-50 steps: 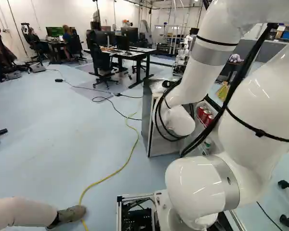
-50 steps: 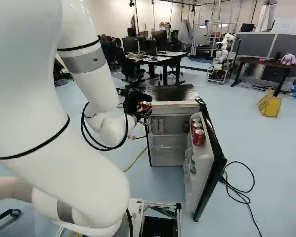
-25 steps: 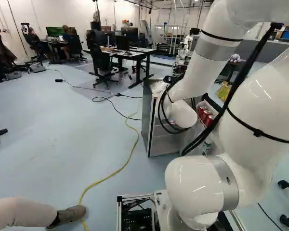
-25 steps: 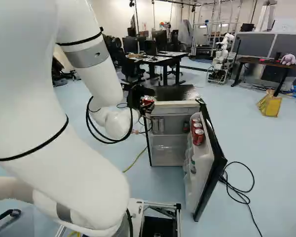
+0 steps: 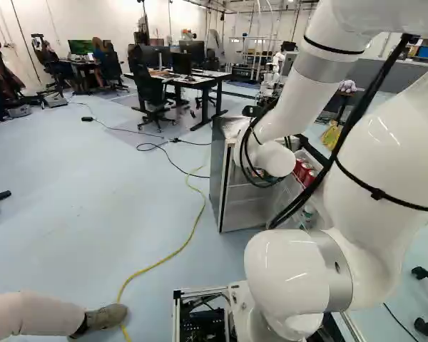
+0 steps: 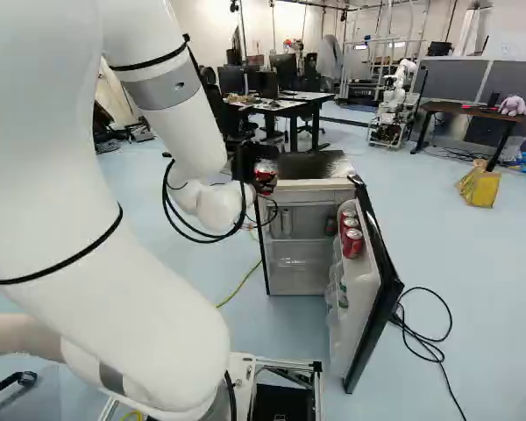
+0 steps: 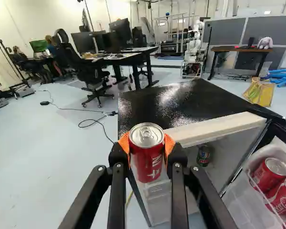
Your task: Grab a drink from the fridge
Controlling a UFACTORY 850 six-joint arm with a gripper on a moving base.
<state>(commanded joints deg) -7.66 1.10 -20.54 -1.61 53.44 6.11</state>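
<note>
The black two-fingered gripper [image 6: 262,176] stands parted to a can's width, orange pads [image 7: 169,144] pressing both sides of an upright red metal can [image 7: 148,157] — held near the top front edge of the black-topped fridge [image 6: 309,185]. Red drink cans [image 6: 351,243] line the fridge's open door [image 6: 379,294]; a small dark can [image 7: 204,155] stands inside.

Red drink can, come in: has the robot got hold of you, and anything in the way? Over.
Black jaws shut on red metal can, upright. Can outside black-topped fridge, near its edge; contact unclear. Fridge door standing open.
</note>
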